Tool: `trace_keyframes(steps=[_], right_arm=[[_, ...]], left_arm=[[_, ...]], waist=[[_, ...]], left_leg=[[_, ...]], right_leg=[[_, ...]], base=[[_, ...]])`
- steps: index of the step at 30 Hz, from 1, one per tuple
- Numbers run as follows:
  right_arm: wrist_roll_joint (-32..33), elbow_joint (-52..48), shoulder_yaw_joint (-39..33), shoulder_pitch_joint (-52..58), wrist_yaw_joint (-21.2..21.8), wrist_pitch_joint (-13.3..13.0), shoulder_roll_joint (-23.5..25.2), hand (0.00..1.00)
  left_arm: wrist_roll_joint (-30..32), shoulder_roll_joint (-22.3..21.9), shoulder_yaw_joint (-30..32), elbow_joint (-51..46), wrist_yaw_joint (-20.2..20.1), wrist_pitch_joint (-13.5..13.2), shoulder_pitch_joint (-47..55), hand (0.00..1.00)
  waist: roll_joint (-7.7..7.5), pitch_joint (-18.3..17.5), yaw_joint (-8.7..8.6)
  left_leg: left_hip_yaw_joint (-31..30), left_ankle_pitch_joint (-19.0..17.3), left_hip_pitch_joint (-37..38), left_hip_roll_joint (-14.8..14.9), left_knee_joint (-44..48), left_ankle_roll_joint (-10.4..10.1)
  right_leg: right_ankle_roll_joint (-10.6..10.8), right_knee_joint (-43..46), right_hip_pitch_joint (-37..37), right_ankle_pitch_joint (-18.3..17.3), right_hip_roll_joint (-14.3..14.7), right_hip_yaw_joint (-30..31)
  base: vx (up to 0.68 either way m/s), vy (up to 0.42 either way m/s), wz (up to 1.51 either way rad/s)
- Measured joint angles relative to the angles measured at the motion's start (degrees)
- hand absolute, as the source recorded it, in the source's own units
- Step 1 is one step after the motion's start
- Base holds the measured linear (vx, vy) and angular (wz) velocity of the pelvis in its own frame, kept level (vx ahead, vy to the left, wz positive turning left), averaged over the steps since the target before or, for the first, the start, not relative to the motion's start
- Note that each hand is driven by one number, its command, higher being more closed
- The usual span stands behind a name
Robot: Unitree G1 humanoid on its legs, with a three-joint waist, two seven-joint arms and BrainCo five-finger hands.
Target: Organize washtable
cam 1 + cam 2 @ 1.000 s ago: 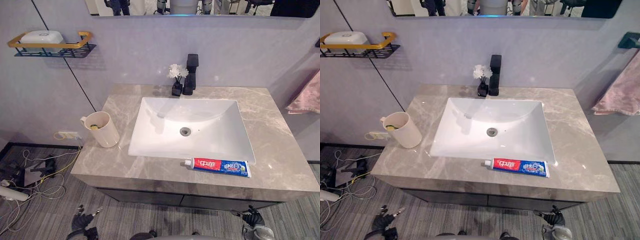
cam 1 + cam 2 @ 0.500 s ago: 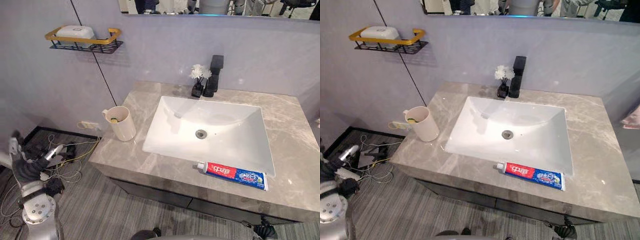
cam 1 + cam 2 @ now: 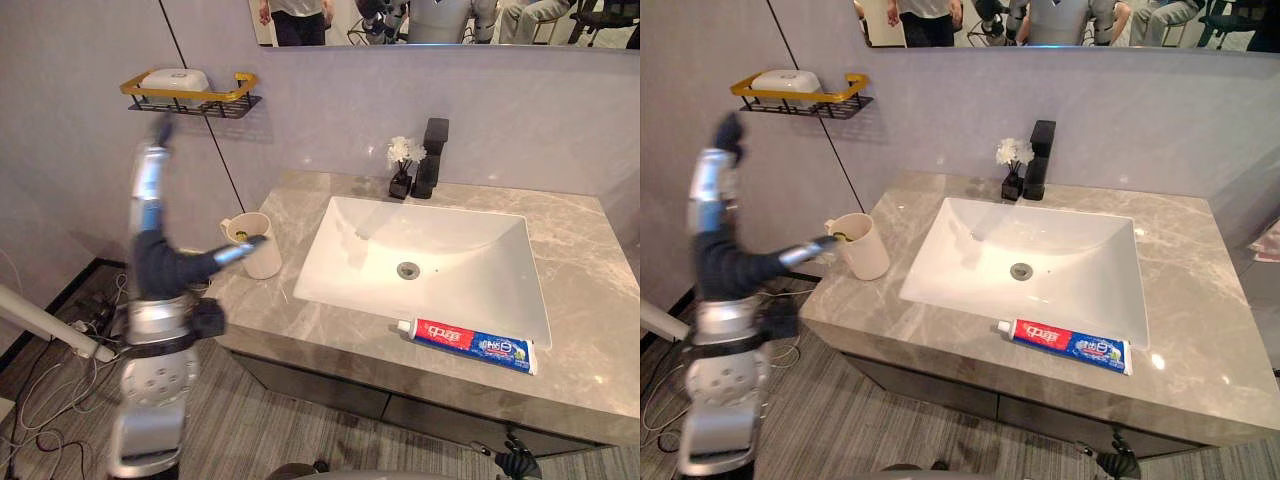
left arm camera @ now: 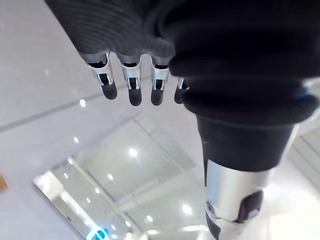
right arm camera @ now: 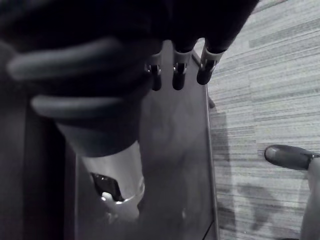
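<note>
Grey marble countertop fills the left eye view, with a white basin sunk in its middle. A toothpaste tube lies flat on the near edge, just in front of the basin and right of centre, with its cap to the left. A cream mug stands left of the basin. At the far rim a black faucet stands beside a small vase of white flowers. On the wall to the far left, a gold-railed shelf carries a white soap box. The left hand is raised left of the counter, fingers straight up and thumb pointing at the mug; I cannot tell whether they touch.

From the left wrist, those fingers sit straight, side by side, holding nothing.

From the right wrist, the right hand hangs with loose, empty fingers above striped grey carpet.
</note>
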Motion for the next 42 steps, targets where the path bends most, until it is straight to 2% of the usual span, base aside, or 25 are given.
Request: trace_keyframes(steps=[4,7,13,18,24,38,39,42], right_arm=[[0.0,0.0,0.0,-0.2,0.1,0.1,0.3,0.0],[0.5,0.0,-0.1,-0.7,0.0,0.2,0.6,0.0],[1.7,0.0,-0.2,-1.4,0.0,0.2,1.3,0.0],[2.2,-0.5,-0.2,-2.4,-0.2,0.2,1.7,0.0],[2.3,-0.5,-0.2,-3.3,-0.3,0.2,2.3,0.0],[4.6,-0.6,-0.2,-6.3,-0.4,0.2,2.4,0.0],[4.9,-0.6,-0.2,-6.4,-0.3,0.2,2.4,0.0],[6.7,-0.6,-0.3,-6.4,-0.2,0.2,2.4,0.0]], left_arm=[[0.8,-0.2,-9.1,9.8,-3.6,0.8,-6.1,0.0],[1.5,-0.4,-12.9,15.2,-5.0,2.0,-8.1,0.0],[5.3,-1.6,-18.3,21.8,-6.5,2.8,-9.3,0.0],[8.3,-2.1,-21.1,28.9,-8.5,4.4,-9.6,0.0],[9.6,-2.1,-22.6,31.7,-8.7,4.5,-10.6,0.0],[12.8,-3.5,-26.1,37.8,-8.6,5.3,-14.0,0.0],[12.8,-3.9,-26.1,38.0,-8.5,5.3,-14.2,1.0],[13.2,-4.8,-26.3,39.3,-8.6,5.1,-15.2,1.0]], waist=[[-0.62,-0.2,-0.57],[-1.21,-0.3,-1.7],[-1.78,0.0,-1.74],[-2.13,0.4,-2.32],[-2.29,1.0,-3.01],[-2.03,3.8,-3.55],[-1.98,4.0,-3.49],[-1.85,4.1,-3.49]], left_leg=[[1.7,0.1,-0.3,0.7,0.0,-0.1],[2.8,0.1,-0.4,1.0,-0.1,-0.1],[4.5,0.1,-0.1,1.3,-0.3,-0.1],[4.9,0.1,1.2,1.4,-1.5,-0.1],[5.6,0.1,1.3,1.3,-2.2,-0.1],[5.6,0.1,2.0,1.1,-3.1,-0.1],[5.6,0.1,2.0,1.1,-3.0,-0.1],[5.6,0.1,2.0,1.1,-3.0,-0.1]], right_leg=[[-0.4,-0.1,-1.6,0.4,0.5,2.1],[-0.4,-0.1,-2.1,0.4,0.6,2.8],[-0.7,-0.4,-2.7,0.8,0.8,4.6],[-0.6,-2.8,-1.2,2.4,1.2,5.1],[-0.4,-4.7,-1.0,3.6,1.2,5.3],[-0.2,-5.7,-0.1,3.6,1.1,5.0],[-0.2,-5.7,-0.1,3.6,1.1,4.9],[-0.2,-5.7,-0.1,3.6,1.1,4.9]], base=[[0.05,0.006,-0.27],[0.03,0.01,-0.17],[0.01,0.018,-0.15],[-0.02,0.014,-0.08],[-0.01,0.02,-0.06],[0.02,0.013,0.01],[0.0,0.0,0.0],[0.0,0.0,0.0]])
